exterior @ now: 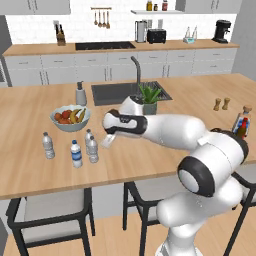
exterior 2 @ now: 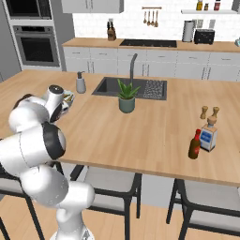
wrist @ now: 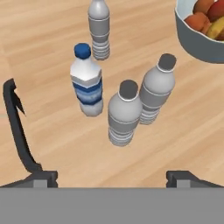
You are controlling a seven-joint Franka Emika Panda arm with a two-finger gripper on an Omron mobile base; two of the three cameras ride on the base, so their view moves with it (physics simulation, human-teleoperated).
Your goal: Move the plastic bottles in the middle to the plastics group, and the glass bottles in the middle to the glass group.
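We see the end effector [wrist: 111, 177] spread wide, holding nothing, above the tabletop [exterior: 150, 155]. Just ahead of it stand two plain water bottles [wrist: 124, 114], upright and close together. Beside them stand the blue-labelled bottle [wrist: 87, 83] and another plain one [wrist: 99, 30]. Far off to its right, the brown bottle [exterior 2: 194, 145] stands beside the flat blue-labelled bottle [exterior 2: 209, 135].

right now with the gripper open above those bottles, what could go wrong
1. The two plain bottles stand almost touching, so the open gripper could tip one as it pulls away.
2. The blue-label bottle stands close beside them and could fall too.
3. The fruit bowl is near and narrows the way out.
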